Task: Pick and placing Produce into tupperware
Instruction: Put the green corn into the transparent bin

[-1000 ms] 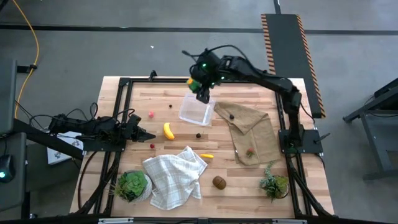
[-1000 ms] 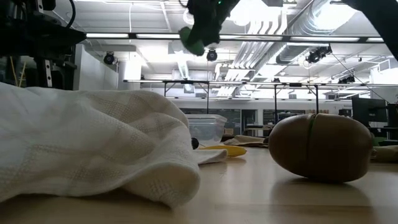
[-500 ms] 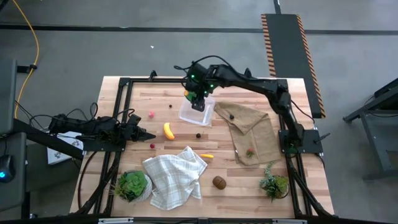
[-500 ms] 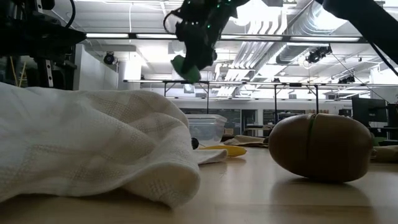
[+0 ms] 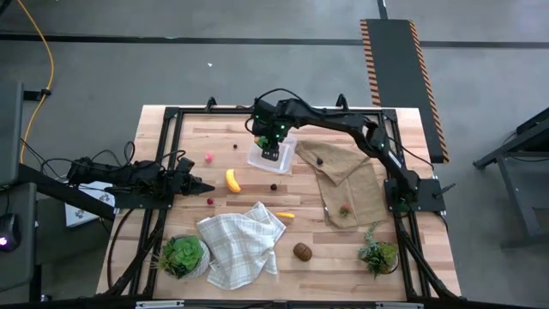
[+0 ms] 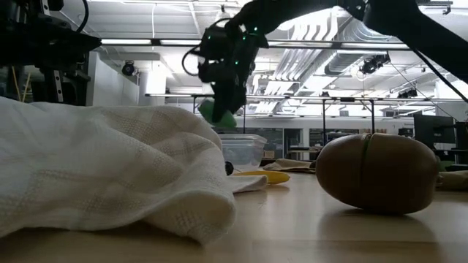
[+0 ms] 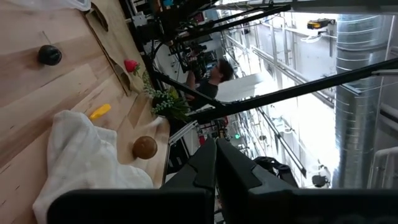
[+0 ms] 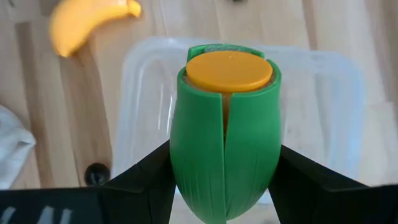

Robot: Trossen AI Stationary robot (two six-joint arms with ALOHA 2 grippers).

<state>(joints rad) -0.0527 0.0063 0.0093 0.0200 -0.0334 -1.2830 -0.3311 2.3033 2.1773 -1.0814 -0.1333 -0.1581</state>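
My right gripper (image 5: 270,148) hovers over the clear square tupperware (image 5: 271,156), shut on a green piece (image 8: 224,143) with an orange flat end (image 8: 229,70). In the low view the green piece (image 6: 217,113) hangs above the tupperware (image 6: 244,150). On the wood lie the yellow banana (image 5: 232,180), a small yellow piece (image 5: 286,215), the brown kiwi (image 5: 302,251), and red (image 5: 208,157) and dark (image 5: 274,186) berries. My left gripper (image 5: 202,186) waits shut near the table's left edge. My right gripper pinches the green piece between its two fingers (image 8: 143,177), one on each rounded side (image 8: 183,162). The fingers come from above, pointing down. The piece is lifted clear over the tupperware's open top, with its orange flat end away from the container.
A burlap cloth (image 5: 343,180) right of the tupperware carries a strawberry (image 5: 345,209) and a dark berry (image 5: 319,159). A white checked cloth (image 5: 240,245) lies crumpled near the front, between two potted plants (image 5: 183,255) (image 5: 378,253). A black frame (image 5: 171,112) borders the table.
My right gripper has come down, carrying the green piece from high over the tupperware to a spot low over its opening. The fingers have stayed shut on the piece.
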